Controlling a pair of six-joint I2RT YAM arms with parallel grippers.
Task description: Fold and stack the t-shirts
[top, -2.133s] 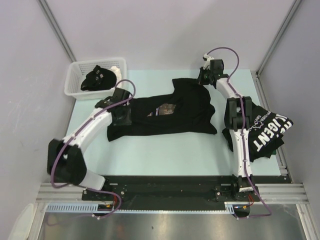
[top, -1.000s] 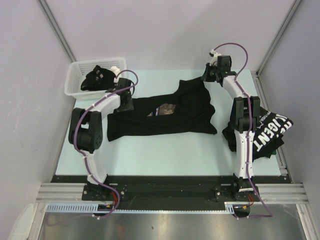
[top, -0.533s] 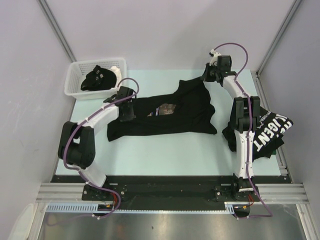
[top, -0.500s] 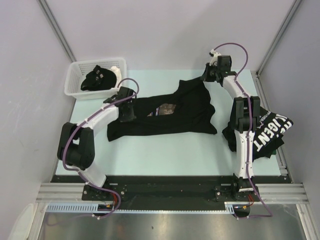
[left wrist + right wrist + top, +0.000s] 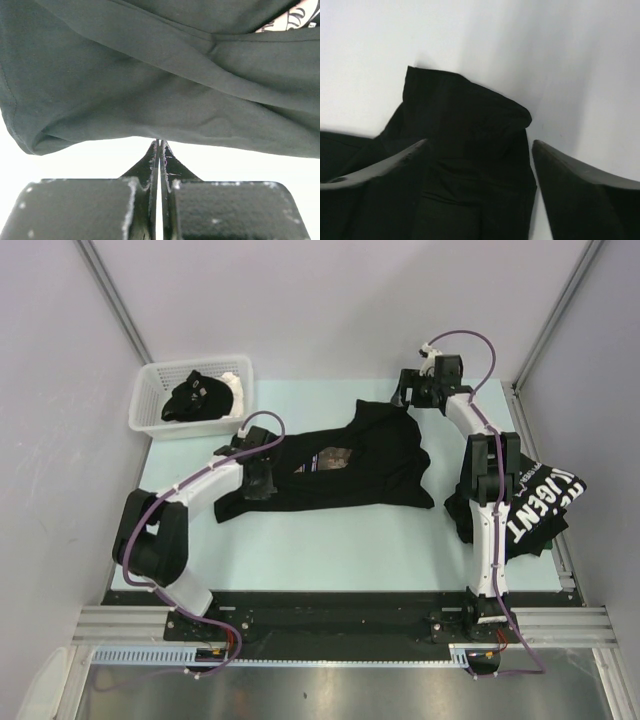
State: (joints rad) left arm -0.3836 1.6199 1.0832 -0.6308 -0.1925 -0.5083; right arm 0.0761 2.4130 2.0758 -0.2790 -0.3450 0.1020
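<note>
Vs half a second earlier: the left hand (image 5: 262, 480) is being seen shifted away from the white basket (image 5: 150, 426), further right and nearer. The left side of the printed t-shirt (image 5: 370, 465) is being left where it was. The right hand (image 5: 405, 397), clamped before, is now being held spread.

Left hand: fingers (image 5: 150, 161) are being pressed together. Their tips are being held above the edge of the printed t-shirt, with nothing between them. The hand is being kept right of and nearer than the basket's near right corner.

Right hand: dark fingers (image 5: 380, 172) are being held well apart. A rumpled corner of the same t-shirt is being left between them, not gripped. It is being held far to the basket's right, at about the basket's depth.

The printed t-shirt is being laid mostly flat on the pale counter (image 5: 330, 540), right of the basket and slightly nearer. It is soft matte black knit, creased, with hems and folds showing in the left wrist view. A rectangular reddish-brown print (image 5: 335, 457) is being shown on its chest.

The lettered t-shirt (image 5: 535, 502) is being left bunched far right of the basket, beside the right arm, at the counter's edge. It is black with big white block letters.

The basket is rigid white slotted plastic, rectangular. A crumpled black cloth (image 5: 195, 397) is being held inside it.
</note>
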